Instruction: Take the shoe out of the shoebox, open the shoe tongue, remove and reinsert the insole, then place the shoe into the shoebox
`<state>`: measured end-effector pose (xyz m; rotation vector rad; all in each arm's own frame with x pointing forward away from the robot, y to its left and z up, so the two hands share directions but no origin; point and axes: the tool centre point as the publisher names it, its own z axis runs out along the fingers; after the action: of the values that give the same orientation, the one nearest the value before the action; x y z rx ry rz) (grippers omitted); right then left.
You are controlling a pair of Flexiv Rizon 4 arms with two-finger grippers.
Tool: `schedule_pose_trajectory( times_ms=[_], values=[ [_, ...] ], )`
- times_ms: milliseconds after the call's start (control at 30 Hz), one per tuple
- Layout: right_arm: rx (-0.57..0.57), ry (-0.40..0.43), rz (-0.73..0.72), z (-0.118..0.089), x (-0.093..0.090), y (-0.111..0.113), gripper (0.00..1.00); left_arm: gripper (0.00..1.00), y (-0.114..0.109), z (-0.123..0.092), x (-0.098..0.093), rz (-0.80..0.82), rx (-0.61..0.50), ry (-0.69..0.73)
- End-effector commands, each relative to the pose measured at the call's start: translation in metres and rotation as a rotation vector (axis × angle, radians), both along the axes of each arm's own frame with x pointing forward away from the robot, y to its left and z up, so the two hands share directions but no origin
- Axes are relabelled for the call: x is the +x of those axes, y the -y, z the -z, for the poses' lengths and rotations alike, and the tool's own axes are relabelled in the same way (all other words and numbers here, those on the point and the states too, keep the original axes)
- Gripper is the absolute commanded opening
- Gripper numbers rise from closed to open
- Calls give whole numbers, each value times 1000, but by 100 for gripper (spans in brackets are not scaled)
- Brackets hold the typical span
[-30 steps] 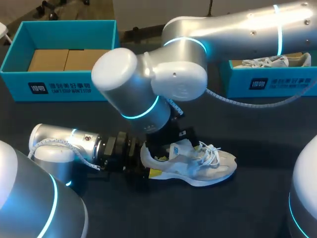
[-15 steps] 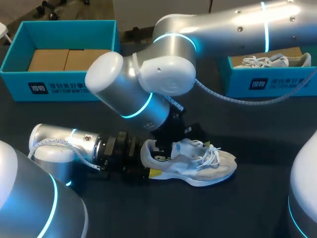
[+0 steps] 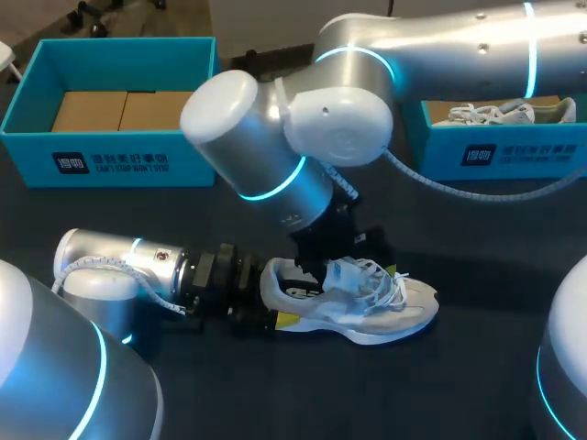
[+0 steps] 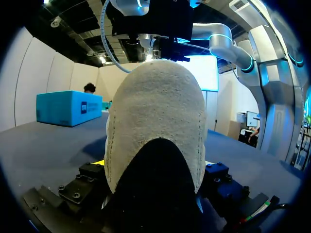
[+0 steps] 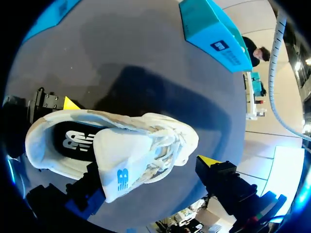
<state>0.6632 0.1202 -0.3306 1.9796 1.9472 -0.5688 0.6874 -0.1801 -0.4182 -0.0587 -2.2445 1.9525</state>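
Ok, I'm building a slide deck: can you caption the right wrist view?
White mesh sneaker on the dark table, its tongue pulled open, exposing the black insole inside; teal shoebox beyond.

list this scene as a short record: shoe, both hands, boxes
shoe: out of the box, on its sole on the table
tongue: lifted
insole: inside the shoe
left hand: shut on the shoe's heel
right hand: open, over the tongue
left shoebox: cardboard inside, no shoe
right shoebox: holds a second shoe
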Motion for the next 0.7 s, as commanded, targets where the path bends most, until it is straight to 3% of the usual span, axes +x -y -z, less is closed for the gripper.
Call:
schedule_pose_trajectory(
  times_ms=[33, 100, 300, 700],
  values=[
    [64, 364, 691, 0, -2, 13, 62, 0, 0, 4, 1, -1, 0, 0],
    [74, 359, 700, -3, -1, 12, 51, 0, 0, 4, 1, -1, 0, 0],
    [134, 318, 708, -7, 0, 11, 45, 0, 0, 4, 1, -1, 0, 0],
    [253, 246, 625, -15, -3, 1, 46, 0, 0, 4, 1, -1, 0, 0]
  ],
)
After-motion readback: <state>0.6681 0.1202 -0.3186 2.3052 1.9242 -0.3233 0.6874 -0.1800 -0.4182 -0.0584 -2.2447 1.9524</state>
